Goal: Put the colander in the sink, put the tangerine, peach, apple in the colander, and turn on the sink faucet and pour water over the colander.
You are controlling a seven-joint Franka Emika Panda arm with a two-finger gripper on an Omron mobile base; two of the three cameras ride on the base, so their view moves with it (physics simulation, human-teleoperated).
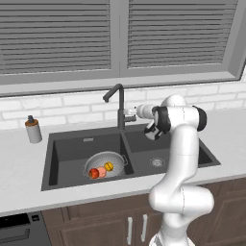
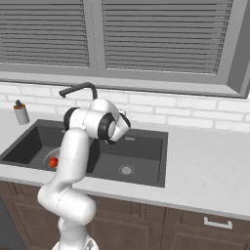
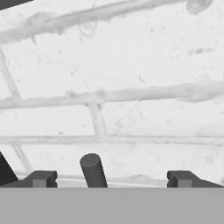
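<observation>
The colander (image 1: 104, 163) sits in the left basin of the dark sink (image 1: 144, 144). Inside it lie the red apple (image 1: 94, 173), the pinkish peach (image 1: 102, 172) and the small tangerine (image 1: 109, 166). The black sink faucet (image 1: 119, 108) stands behind the divider with its spout angled left. My gripper (image 1: 130, 114) is right beside the faucet at lever height. In the hand view my gripper (image 3: 111, 179) is open, and the dark lever (image 3: 92, 170) stands between the fingertips (image 3: 41, 179), nearer the left one and touching neither. The apple (image 2: 53, 162) peeks out beside my arm.
A grey soap dispenser (image 1: 32, 129) stands on the counter left of the sink. A white brick wall (image 3: 113, 87) rises close behind the faucet, under a window with blinds (image 1: 120, 33). The right basin (image 2: 132, 156) holds only its drain. Cabinet doors lie below the counter.
</observation>
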